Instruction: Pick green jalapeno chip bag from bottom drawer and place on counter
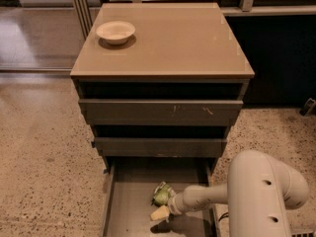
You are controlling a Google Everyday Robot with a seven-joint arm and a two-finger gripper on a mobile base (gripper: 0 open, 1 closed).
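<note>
The green jalapeno chip bag (162, 194) lies on the grey floor of the pulled-out bottom drawer (129, 204), near its middle. My gripper (163, 205) reaches in from the right on a cream arm (207, 197) and is still above the bag, coming down towards it. The tan counter (182, 38) is the top of the cabinet, above the two upper drawers (160, 111).
A white bowl (115, 32) stands on the counter's back left corner. My bulky cream arm housing (264, 196) fills the lower right, beside the drawer's right wall. Speckled floor surrounds the cabinet; a dark wall panel is behind on the right.
</note>
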